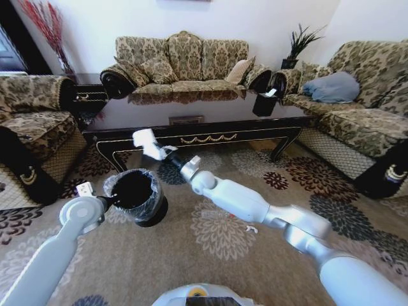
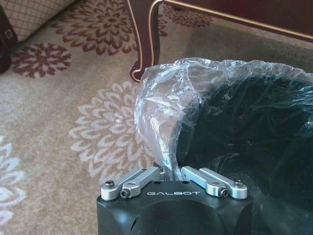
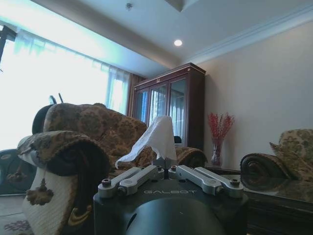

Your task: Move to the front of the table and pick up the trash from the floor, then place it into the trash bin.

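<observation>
While the sofas line the upper part of the head view, the table stretches across the middle of that frame, dark and glossy, with gold scroll trim on its near side and curved legs at both ends. One of those legs appears at the top centre of the left wrist view, standing on the flowered carpet.

Below the table, in the lower left of the head view, the trash bin is a round black bucket lined with a clear crinkled bag; its mouth faces up and toward the camera. The left gripper sits at the bin's left edge, at the end of the left arm that rises from the lower left corner. In the left wrist view its fingers are drawn tightly together, pinching a fold of the plastic liner at the bin's rim.

From the lower right corner the right arm reaches diagonally to the centre left of the head view. The right gripper hangs just above and right of the bin's mouth, fingers closed on a crumpled white tissue held in front of the table's side. In the right wrist view the tissue stands up from between the closed fingers.

Smallest, a tiny white scrap lies on the carpet near the frame's centre, under the right arm.
</observation>
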You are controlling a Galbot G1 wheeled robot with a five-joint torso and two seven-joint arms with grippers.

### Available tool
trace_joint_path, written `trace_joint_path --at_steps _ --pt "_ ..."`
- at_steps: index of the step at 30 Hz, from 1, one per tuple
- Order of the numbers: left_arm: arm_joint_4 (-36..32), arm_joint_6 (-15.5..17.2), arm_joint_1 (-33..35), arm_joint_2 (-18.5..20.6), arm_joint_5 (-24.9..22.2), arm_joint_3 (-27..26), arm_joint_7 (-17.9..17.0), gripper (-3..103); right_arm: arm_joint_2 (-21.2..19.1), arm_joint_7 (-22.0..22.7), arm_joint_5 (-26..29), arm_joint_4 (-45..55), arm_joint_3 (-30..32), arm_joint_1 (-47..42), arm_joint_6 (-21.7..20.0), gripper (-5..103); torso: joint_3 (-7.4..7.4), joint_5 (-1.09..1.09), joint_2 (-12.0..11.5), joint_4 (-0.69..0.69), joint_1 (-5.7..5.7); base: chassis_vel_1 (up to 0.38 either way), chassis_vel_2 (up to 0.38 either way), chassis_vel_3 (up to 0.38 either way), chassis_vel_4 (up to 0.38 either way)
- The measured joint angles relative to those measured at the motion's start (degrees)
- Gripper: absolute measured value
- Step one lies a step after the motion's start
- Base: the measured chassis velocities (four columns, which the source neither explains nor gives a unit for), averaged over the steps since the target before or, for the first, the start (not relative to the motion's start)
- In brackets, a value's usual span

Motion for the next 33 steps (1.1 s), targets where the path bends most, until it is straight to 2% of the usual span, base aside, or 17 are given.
trace_joint_path --at_steps 13,24,25,26,28,31,32,33 --pt "1.10 0.01 -1.61 0.10 0.07 -0.29 1.21 1 2.95 0.23 -2.46 -1.36 -7.02 -0.35 0.44 0 0.00 0.01 0.00 -0.01 0.00 0.000 0.000 0.000 0.000" --pt "-0.43 0.01 -0.43 0.67 -0.05 -1.35 1.41 1 2.63 1.37 -4.28 -1.63 -8.26 -1.70 0.45 0 -0.01 0.02 0.00 -0.01 0.00 0.000 0.000 0.000 0.000" --pt "-0.54 0.01 -0.38 0.76 -0.05 -1.42 1.41 1 2.52 1.58 -4.30 -1.57 -8.26 -1.70 0.40 -3 -0.01 0.02 0.00 -0.01 0.00 0.000 0.000 0.000 0.000" --pt "-0.59 0.01 -0.34 0.87 -0.05 -1.49 1.41 1 2.39 1.71 -4.13 -1.33 -8.25 -1.70 0.30 1 -0.01 0.02 0.00 -0.01 0.00 0.000 0.000 0.000 0.000" --pt "-0.62 0.00 -0.30 0.98 -0.05 -1.58 1.41 1 2.24 1.90 -3.62 -0.93 -8.24 -1.69 0.09 1 -0.01 0.02 0.00 -0.01 0.00 0.000 0.000 0.000 0.000" --pt "-0.70 -0.01 -0.11 1.22 -0.05 -1.93 1.41 1 1.83 2.45 -2.66 -0.08 -8.23 -1.66 -0.44 17 -0.01 0.02 0.00 -0.01 0.00 0.000 0.000 0.000 0.000" --pt "-0.70 -0.01 -0.11 1.22 -0.05 -1.93 1.41 1 1.83 2.45 -2.66 -0.08 -8.23 -1.66 -0.44 17 -0.01 0.02 0.00 -0.01 0.00 0.000 0.000 0.000 0.000" --pt "-0.75 -0.01 0.01 1.26 -0.04 -2.01 1.41 1 1.62 2.46 -2.62 0.13 -8.23 -1.65 -0.50 22 -0.01 0.02 0.00 -0.01 0.00 0.000 0.000 0.000 0.000"
